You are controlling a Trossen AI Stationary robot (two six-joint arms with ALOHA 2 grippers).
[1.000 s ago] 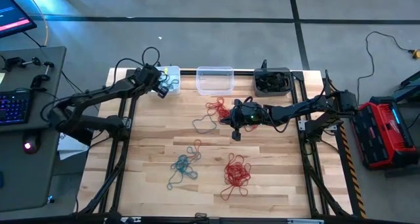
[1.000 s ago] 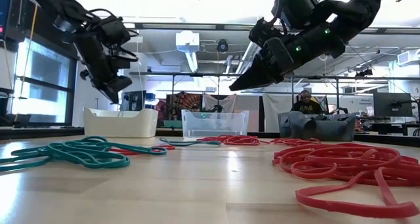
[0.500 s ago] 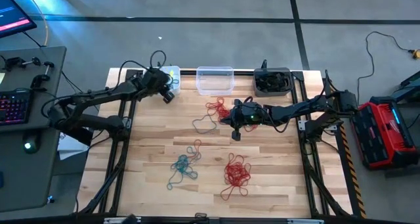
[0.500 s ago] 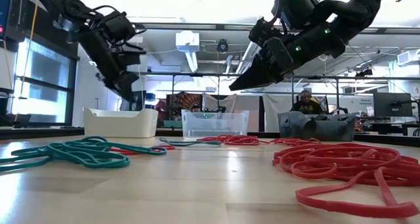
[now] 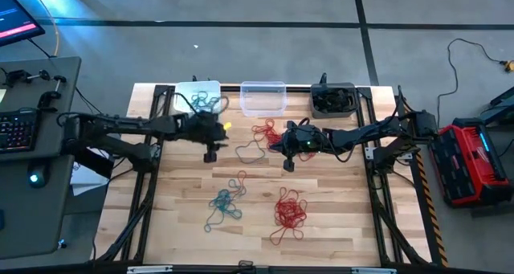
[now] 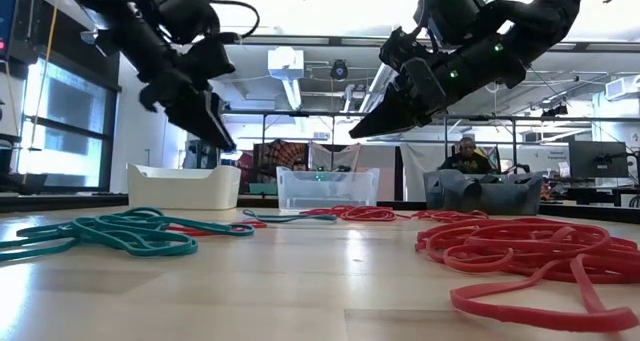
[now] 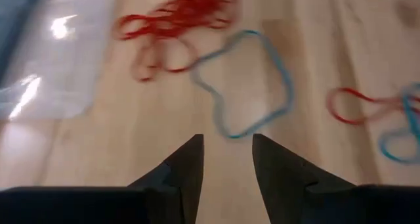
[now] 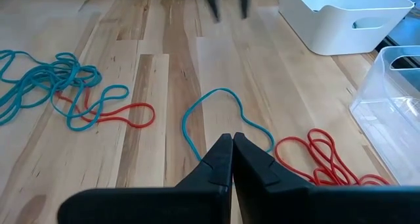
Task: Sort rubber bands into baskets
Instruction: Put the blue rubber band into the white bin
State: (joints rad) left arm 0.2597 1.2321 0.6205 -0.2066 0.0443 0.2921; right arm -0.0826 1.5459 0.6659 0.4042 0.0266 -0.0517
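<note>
While both arms are held above the wooden table (image 5: 337,218), nothing is carried by either. Taking the high view as a clock face, with the near table edge at 6 o'clock, the rubber bands lie in groups: a red bunch (image 5: 289,211) toward 5 o'clock and a teal bunch (image 5: 223,206) toward 7 o'clock, the latter with a red loop (image 8: 125,115) tangled at its edge. Nearer the centre, a single teal loop (image 5: 250,152) is laid flat on the wood, with a further red bunch (image 5: 265,132) just beyond it toward 12 o'clock. The left gripper (image 5: 210,153) is seen at about 10 o'clock, beside the single teal loop, its fingers (image 7: 275,166) spread apart with bare wood between them. The right gripper (image 5: 287,163) is seen at about 2 o'clock, just beside that same loop, its fingers (image 8: 216,159) pressed together on nothing. Along the far edge, the baskets are lined up from 11 to 1 o'clock: the white basket (image 5: 197,96) with teal bands inside, the clear basket (image 5: 263,97), and the dark grey basket (image 5: 333,100) with dark contents. Beyond the table, a seated person (image 6: 462,157) is seen in the low view.
</note>
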